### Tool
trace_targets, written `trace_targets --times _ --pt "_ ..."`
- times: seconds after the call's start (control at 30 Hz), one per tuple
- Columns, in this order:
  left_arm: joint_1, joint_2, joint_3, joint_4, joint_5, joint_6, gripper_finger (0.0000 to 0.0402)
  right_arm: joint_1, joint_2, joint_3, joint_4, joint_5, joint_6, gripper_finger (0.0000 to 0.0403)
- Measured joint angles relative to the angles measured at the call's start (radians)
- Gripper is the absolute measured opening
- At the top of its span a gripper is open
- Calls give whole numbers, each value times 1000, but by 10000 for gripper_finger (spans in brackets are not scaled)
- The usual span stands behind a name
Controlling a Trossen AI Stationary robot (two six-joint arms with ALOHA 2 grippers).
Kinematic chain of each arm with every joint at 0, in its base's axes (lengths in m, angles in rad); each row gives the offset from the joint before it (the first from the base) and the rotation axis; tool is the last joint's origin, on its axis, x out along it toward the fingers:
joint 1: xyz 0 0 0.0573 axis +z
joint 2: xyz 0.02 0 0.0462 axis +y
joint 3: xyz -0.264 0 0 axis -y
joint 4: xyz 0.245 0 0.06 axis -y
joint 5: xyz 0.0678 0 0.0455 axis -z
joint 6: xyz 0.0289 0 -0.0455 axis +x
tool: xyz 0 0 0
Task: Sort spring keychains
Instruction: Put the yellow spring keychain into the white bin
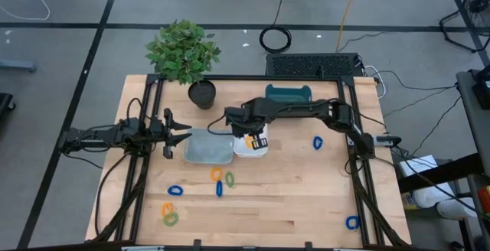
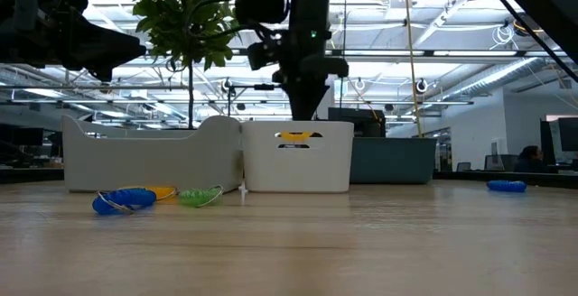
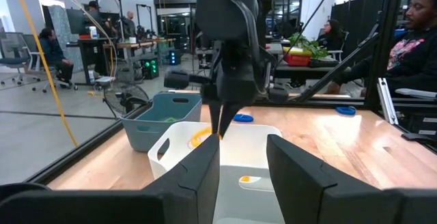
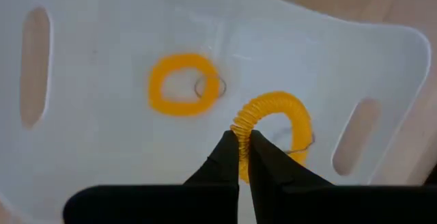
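Hovering over the white tray (image 1: 246, 148), the right gripper (image 4: 242, 154) is clenched on an orange spring keychain (image 4: 273, 125), pinching the coil between its fingertips (image 4: 225, 157) with the loop hanging out beyond them. Just past the gripper, on the tray floor, lies a second orange keychain (image 4: 181, 84), flat and apart from the held one. Low view shows the right arm coming straight down into the white tray (image 2: 298, 156), with orange showing through the handle slot.

Beside the white tray, on the side away from the right arm's base, sits a grey tray (image 1: 207, 147); the two touch or nearly touch. A teal tray (image 1: 288, 93) sits behind the right arm.

Left gripper (image 1: 181, 135) waits near the grey tray's outer edge, fingers released and spread, empty. Its fingers (image 3: 304, 173) frame the white tray in the left wrist view.

Loose keychains on the bench (image 1: 306, 205), all nearer the front edge than the right gripper: an orange keychain (image 1: 217, 174), green keychain (image 1: 229, 180) and blue keychain (image 1: 219, 188) clustered just in front of the trays; a second blue keychain (image 1: 176, 190) farther toward the left arm; an orange and green pair (image 1: 168, 214) near the front corner. Toward the right arm's base lies a blue keychain (image 1: 318, 142), and another blue one (image 1: 352, 223) well apart near the front right corner.

A potted plant (image 1: 187, 56) stands at the back of the bench.
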Motion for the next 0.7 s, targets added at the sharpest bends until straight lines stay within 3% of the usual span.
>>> trace_targets --times 0.47,0.7 --pt "0 0 0 0 0 0 131 -3 5 -193 222 -42 -27 3" --pt "0 0 0 0 0 0 131 -6 5 -225 282 -53 -58 39"
